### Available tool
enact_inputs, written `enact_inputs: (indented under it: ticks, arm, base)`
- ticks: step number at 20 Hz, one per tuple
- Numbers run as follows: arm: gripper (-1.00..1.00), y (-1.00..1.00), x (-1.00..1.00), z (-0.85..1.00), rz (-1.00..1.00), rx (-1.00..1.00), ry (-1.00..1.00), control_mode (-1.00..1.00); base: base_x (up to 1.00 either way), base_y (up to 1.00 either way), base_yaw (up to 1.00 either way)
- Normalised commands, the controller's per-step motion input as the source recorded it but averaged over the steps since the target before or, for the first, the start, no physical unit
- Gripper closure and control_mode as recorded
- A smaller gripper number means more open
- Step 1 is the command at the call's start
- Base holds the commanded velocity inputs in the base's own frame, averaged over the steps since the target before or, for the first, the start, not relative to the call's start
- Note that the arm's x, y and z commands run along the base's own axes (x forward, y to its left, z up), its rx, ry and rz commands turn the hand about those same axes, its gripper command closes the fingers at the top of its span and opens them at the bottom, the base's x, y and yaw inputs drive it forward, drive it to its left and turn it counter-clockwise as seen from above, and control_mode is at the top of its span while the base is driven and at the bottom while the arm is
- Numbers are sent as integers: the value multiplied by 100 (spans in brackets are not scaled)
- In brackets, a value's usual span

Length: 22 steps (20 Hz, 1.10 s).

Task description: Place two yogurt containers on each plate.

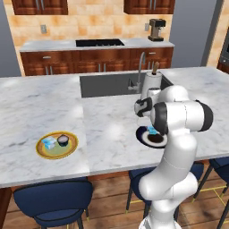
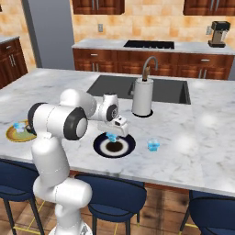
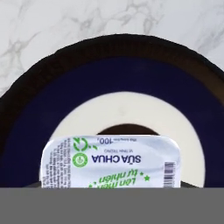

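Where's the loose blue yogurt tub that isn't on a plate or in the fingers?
The loose pale-blue yogurt tub sits on the marble counter in the right base view, just right of the black plate and in front of the tall white cylinder.

Arm [image 1: 172, 179] glossy white, thick rounded segments like bulging tubes. Joints are dark grey to black rings, big black disc cap at elbow [image 1: 205, 116]. Wrist part small, white with dark band. End effector [image 2: 111, 136] has small white boxy body with dark details. Surface smooth, with soft highlights. Markings too small to tell.
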Motion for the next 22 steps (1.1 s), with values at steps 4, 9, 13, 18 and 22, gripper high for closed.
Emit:
enact_inputs:
  ticks: [4, 9, 13, 18, 22]
  arm:
    - [100, -5, 0, -14, 0, 0, 0, -100]
    - [100, 0, 0, -1, 0, 0, 0, -100]
    - [-100, 0, 0, 0, 0, 0, 0, -100]
    - [-100, 0, 0, 7, 0, 0, 0, -100]
    - [-100, 0, -5, 44, 3, 0, -1, -100]
  base:
    - [0, 0, 0]
    - [0, 0, 0]
    - [0, 0, 0]
    - [0, 0, 0]
    - [0, 0, 0]
